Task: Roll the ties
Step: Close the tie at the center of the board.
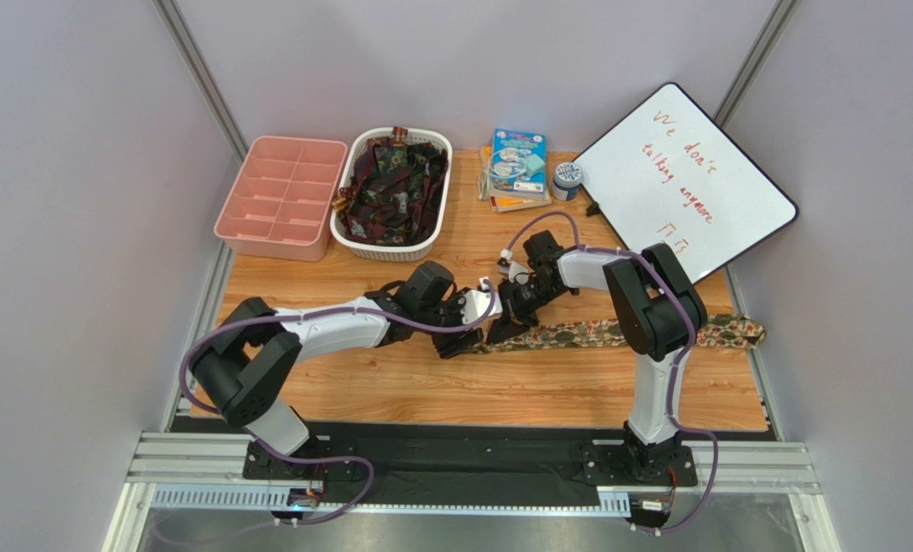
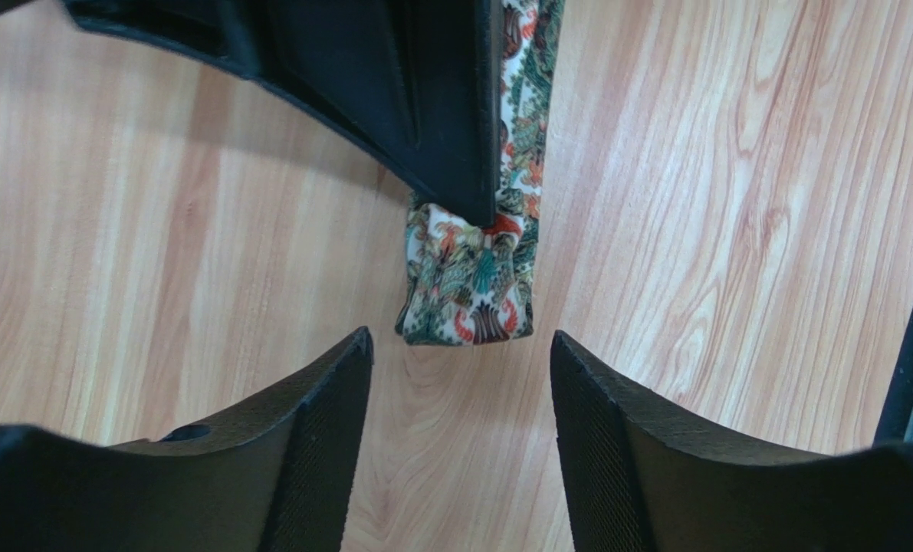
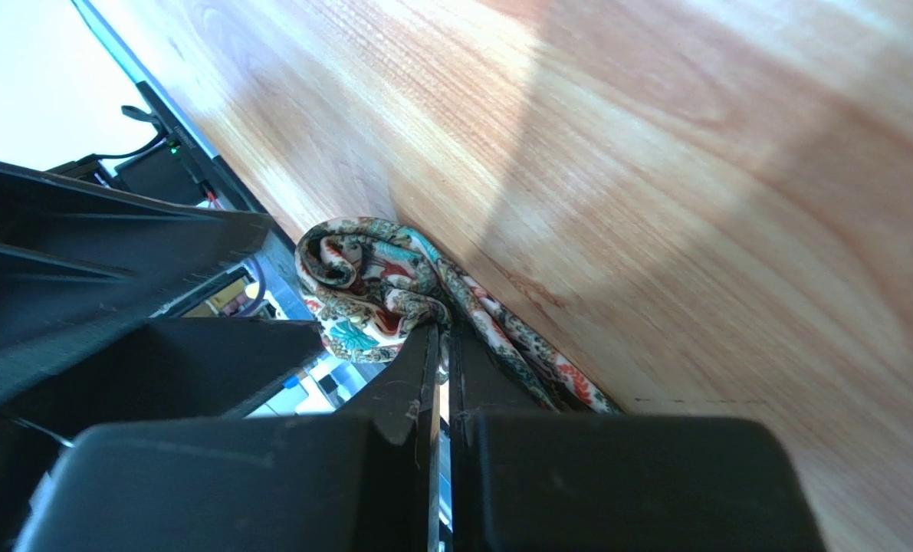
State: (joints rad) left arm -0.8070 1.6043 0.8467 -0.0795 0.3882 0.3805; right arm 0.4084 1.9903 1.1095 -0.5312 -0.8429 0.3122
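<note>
Whiteboard [image 1: 685, 178] at 2 o'clock on tabletop [image 1: 369, 397]: red handwriting reads "We don't talking anymore", plus a few strokes below, too small to read. Blue-cover booklet [image 1: 518, 161] at 12 o'clock, print illegible. White basket [image 1: 355, 239] at 11 o'clock holds a heap of dark ties [image 1: 389, 184]. Pink divided tray [image 1: 280, 196] is just beside it on the 9 o'clock side. Green/tan floral tie [image 1: 611, 334] lies flat from tabletop ctr out to the 3 o'clock edge, w/ its ctr end rolled up. Right tool [image 3: 440, 345]: fingers together, tips against the roll; can't tell if fabric is pinched btwn them. Left tool [image 2: 461, 345]: fingers apart, nothing btwn. In its wrist view the roll sits just past the tips, toward 12 o'clock.
</note>
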